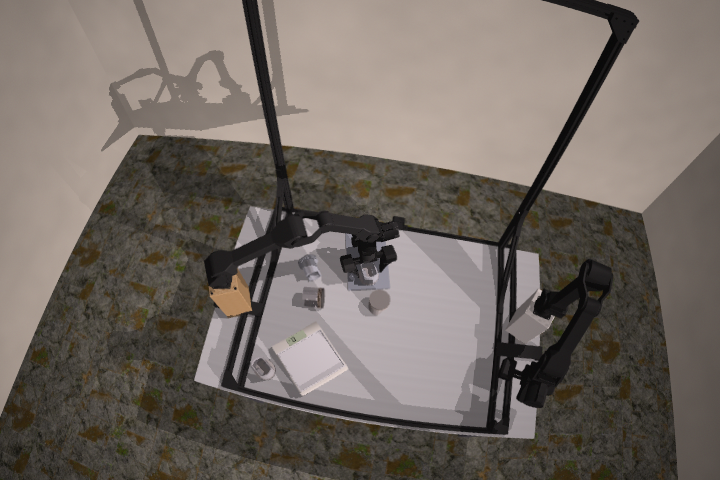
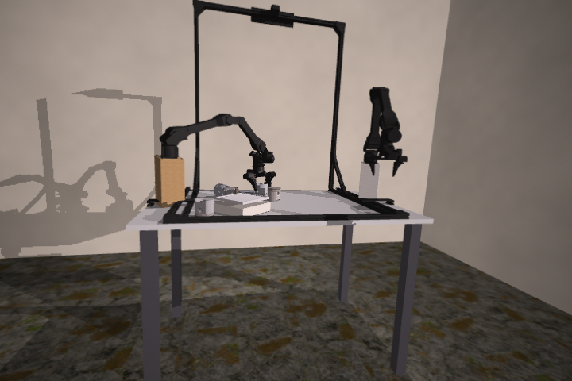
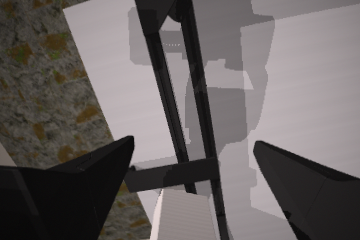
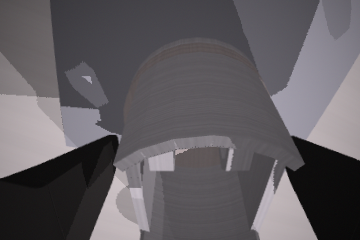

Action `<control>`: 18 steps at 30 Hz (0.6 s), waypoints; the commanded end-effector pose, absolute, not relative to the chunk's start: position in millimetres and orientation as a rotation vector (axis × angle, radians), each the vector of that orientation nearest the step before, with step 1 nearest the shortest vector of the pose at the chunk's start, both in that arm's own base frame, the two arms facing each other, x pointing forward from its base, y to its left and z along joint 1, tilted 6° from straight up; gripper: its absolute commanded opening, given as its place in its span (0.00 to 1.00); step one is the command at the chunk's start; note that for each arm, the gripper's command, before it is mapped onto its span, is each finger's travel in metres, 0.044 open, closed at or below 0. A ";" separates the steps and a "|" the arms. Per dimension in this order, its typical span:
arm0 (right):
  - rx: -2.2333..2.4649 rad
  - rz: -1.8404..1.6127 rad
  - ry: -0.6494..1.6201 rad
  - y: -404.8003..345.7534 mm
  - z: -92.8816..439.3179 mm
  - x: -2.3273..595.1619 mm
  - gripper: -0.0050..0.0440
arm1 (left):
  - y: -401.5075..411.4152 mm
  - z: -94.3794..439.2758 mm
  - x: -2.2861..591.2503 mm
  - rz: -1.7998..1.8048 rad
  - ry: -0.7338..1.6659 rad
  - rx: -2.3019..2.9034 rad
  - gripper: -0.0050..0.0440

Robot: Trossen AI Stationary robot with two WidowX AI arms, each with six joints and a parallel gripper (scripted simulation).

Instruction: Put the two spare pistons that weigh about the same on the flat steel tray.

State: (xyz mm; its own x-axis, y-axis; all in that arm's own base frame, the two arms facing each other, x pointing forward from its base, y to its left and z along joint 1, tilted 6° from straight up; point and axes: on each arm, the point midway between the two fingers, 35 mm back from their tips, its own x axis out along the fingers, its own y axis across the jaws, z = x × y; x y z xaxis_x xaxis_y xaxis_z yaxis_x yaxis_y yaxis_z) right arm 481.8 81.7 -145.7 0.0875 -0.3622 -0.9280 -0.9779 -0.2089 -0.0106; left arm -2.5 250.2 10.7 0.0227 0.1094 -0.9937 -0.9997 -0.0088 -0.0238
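A grey piston (image 1: 369, 273) (image 2: 263, 189) (image 4: 200, 100) is over the flat steel tray (image 1: 384, 284) (image 4: 303, 107), between the fingers of my right gripper (image 1: 367, 270) (image 2: 261, 187) (image 4: 200, 145), which is open. The fingers hide whether it rests fully on the tray. A brownish piston (image 1: 379, 301) (image 2: 275, 193) stands just off the tray's near edge. One piston (image 1: 314, 297) lies on its side to the left, and a shiny one (image 1: 310, 267) lies behind it. Another piston (image 1: 262, 367) (image 2: 205, 207) stands beside the scale. My left gripper (image 2: 384, 174) (image 3: 195, 143) is open and empty, high off the right side.
The white scale (image 1: 310, 362) (image 2: 243, 206) sits at the front left, its small display lit. A black frame (image 1: 372, 420) (image 2: 287, 218) runs around the bench, with tall posts at the back. The right arm stands on an orange pedestal (image 1: 232, 297) (image 2: 171, 181), the left on a white one.
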 end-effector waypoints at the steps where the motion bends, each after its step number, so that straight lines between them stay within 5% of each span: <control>1: -1.674 1.117 1.340 83.5 -140.0 481.8 0.87 | 250.3 10.8 -2.3 1.248 1.106 -1.146 1.00; 18: -1.674 1.117 1.340 92.5 -116.8 480.0 0.87 | 250.3 10.8 -2.3 1.248 1.106 -1.146 1.00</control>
State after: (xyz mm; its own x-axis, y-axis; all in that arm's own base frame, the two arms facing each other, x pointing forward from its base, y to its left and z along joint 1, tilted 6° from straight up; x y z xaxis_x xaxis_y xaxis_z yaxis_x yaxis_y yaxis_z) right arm 479.2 90.4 -124.5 0.0841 -0.3637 -0.9277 -0.9766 -0.2150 -0.0042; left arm -2.5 250.2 10.7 0.0227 0.1094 -0.9937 -0.9997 -0.0088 -0.0238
